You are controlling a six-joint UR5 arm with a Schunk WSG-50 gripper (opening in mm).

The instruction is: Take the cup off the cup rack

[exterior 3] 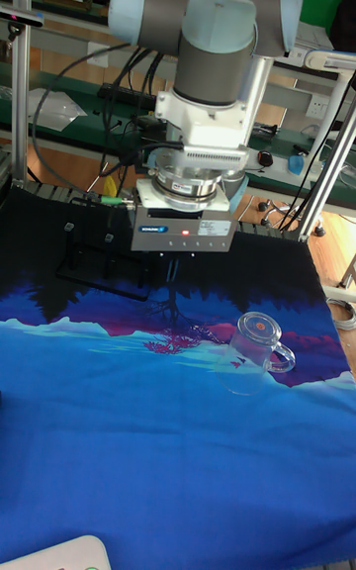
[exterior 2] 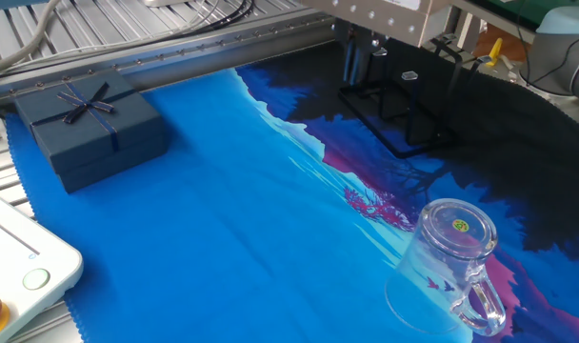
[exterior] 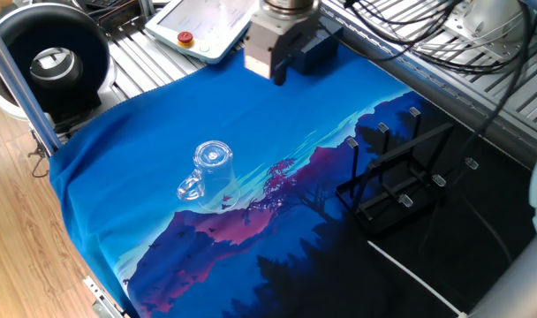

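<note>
The cup (exterior: pixel 213 172) (exterior 2: pixel 451 262) (exterior 3: pixel 255 337), a clear glass mug, stands upside down on the blue cloth with its handle toward the table's edge. It is well apart from the cup rack (exterior: pixel 397 190) (exterior 2: pixel 404 124) (exterior 3: pixel 99 253), a black rod frame whose pegs hold nothing. My gripper (exterior: pixel 277 75) (exterior 2: pixel 364 62) (exterior 3: pixel 170 273) hangs high over the back of the table, far from both. Its fingers are nearly shut with nothing between them.
A dark blue gift box (exterior 2: pixel 89 129) (exterior: pixel 313 49) lies at the side of the cloth, away from the gripper. A white teach pendant (exterior: pixel 198 26) sits beyond it. A black round device (exterior: pixel 52 62) stands off the table's corner. A white cable (exterior: pixel 410 283) crosses the dark cloth.
</note>
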